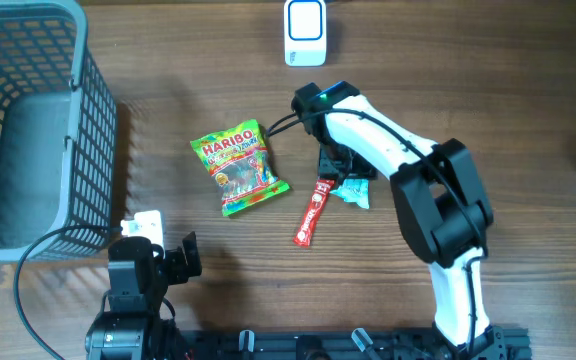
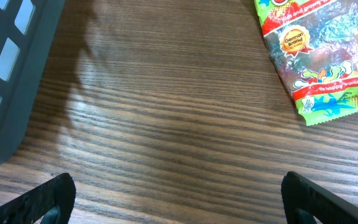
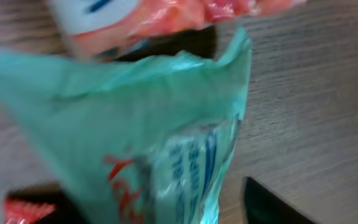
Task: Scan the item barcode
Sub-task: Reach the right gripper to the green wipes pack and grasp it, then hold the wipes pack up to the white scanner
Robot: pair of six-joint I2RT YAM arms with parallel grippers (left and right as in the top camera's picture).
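Right claw [image 1: 339, 174] straddles crinkly teal wrapper [image 3: 135, 118] (grip unclear); left claw [image 2: 182, 200] spread wide.

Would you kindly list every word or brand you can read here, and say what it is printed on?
"HARIBO": on the green and red plastic sweet bag.
"German Brand": on that bag's round orange badge.
White line along the bag's red band: too small to read.
Red stick packet: white lettering too small.
Teal plastic wrapper: red and blue print blurred.
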